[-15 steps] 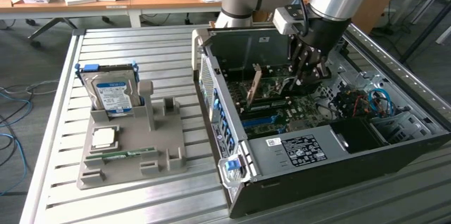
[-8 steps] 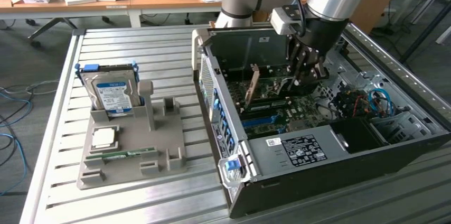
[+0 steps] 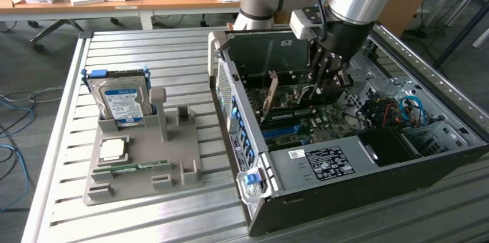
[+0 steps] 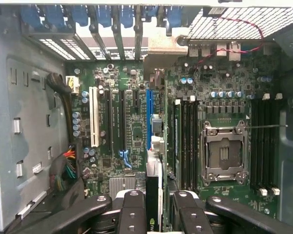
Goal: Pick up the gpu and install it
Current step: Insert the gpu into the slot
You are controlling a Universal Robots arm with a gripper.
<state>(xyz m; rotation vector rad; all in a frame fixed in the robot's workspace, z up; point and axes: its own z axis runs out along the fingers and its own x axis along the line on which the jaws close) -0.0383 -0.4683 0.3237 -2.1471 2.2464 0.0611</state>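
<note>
Exterior view: arm reaches down into the open computer case, right of frame centre, and the gripper sits low over the motherboard. Wrist view: fingers are clamped on the gpu, one on each flat face. The card is seen edge-on, upright, running towards the rear slot covers, just beside the blue slot. Cannot tell whether its lower edge is in a slot. Left half of the exterior frame: grey holder on the slatted metal counter. The hard drive stands upright in it and a green memory stick stands on its long side near its front edge. Both are well apart from the case.
</note>
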